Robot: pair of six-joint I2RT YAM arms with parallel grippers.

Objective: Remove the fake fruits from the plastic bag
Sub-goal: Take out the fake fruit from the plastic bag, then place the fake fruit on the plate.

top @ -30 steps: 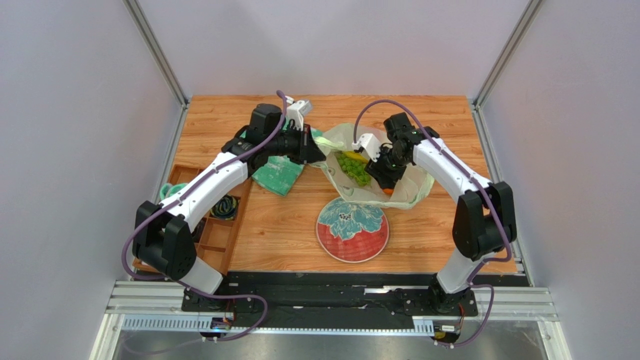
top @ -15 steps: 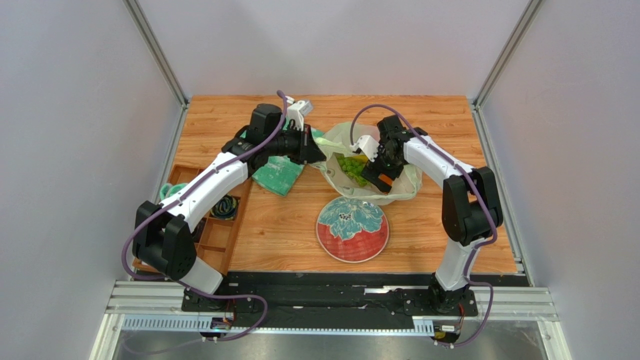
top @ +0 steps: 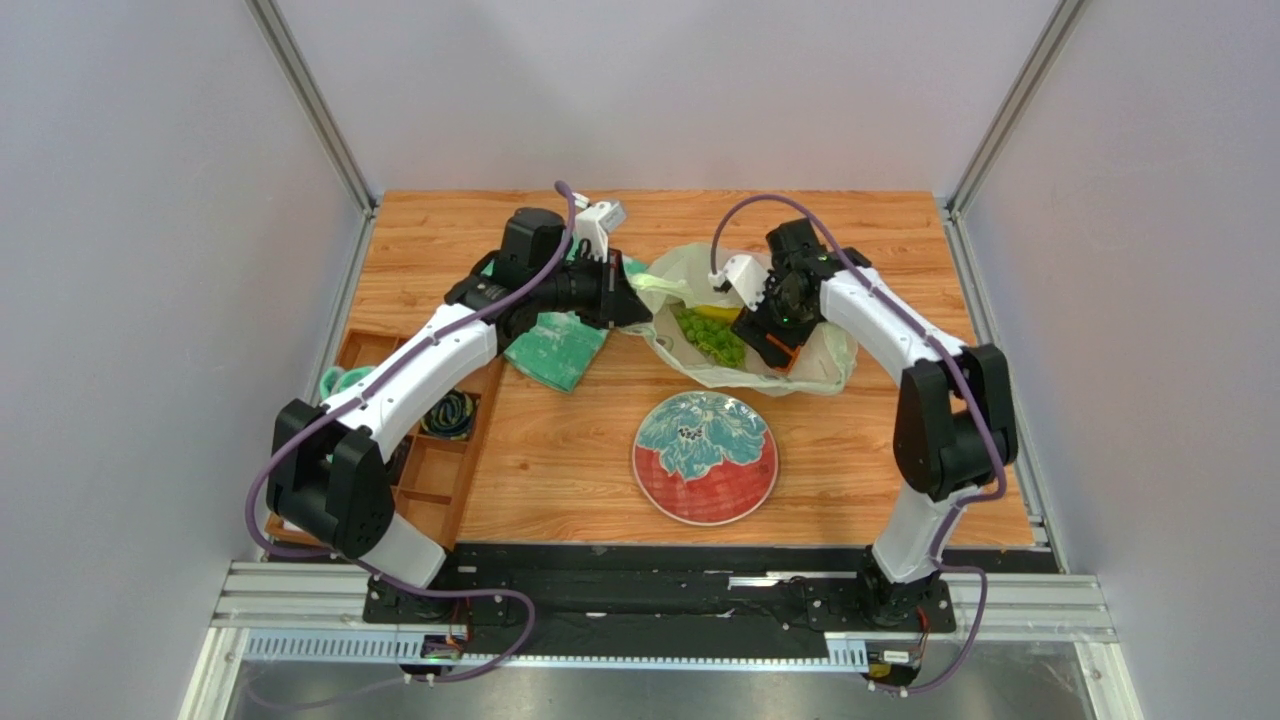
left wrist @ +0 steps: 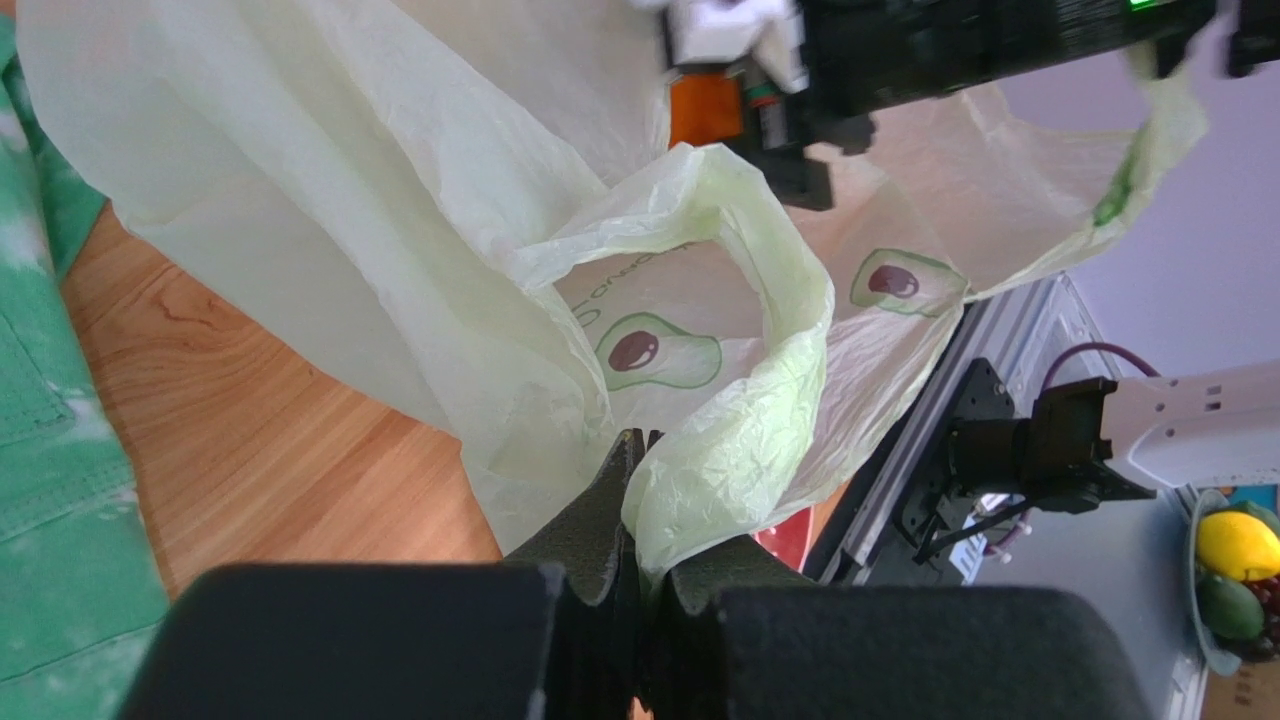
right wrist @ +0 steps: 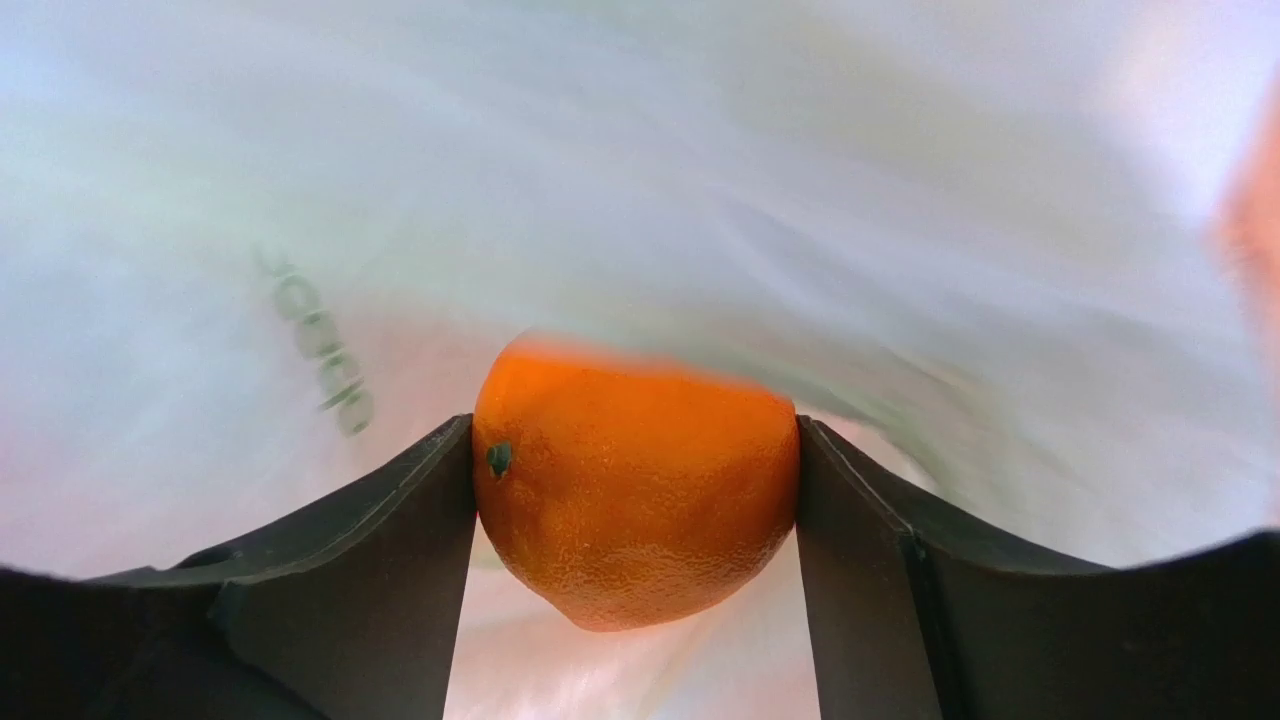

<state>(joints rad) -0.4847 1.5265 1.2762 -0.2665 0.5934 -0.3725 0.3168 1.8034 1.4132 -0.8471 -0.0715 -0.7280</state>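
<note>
The plastic bag point(top: 812, 360) lies open at the table's middle back, pale yellow-green with avocado prints point(left wrist: 646, 357). My left gripper point(top: 637, 302) is shut on the bag's loop handle point(left wrist: 751, 435) and holds the left rim up. My right gripper point(top: 772, 333) is inside the bag's mouth, shut on the orange point(right wrist: 637, 480), which sits between both fingers with bag film all around it. The orange also shows in the left wrist view point(left wrist: 703, 108). The green grape cluster point(top: 705, 333) and a bit of the yellow banana bunch point(top: 715, 312) lie in the bag. The other fruits are hidden.
A red plate with a floral print point(top: 705, 458) lies in front of the bag. A green-and-white cloth point(top: 553, 348) lies under my left arm. A wooden compartment tray point(top: 433, 450) with small items runs along the table's left edge.
My right gripper has shifted a little back inside the bag with the orange in it, and the bag's right side has bunched in. The left arm has not moved.
</note>
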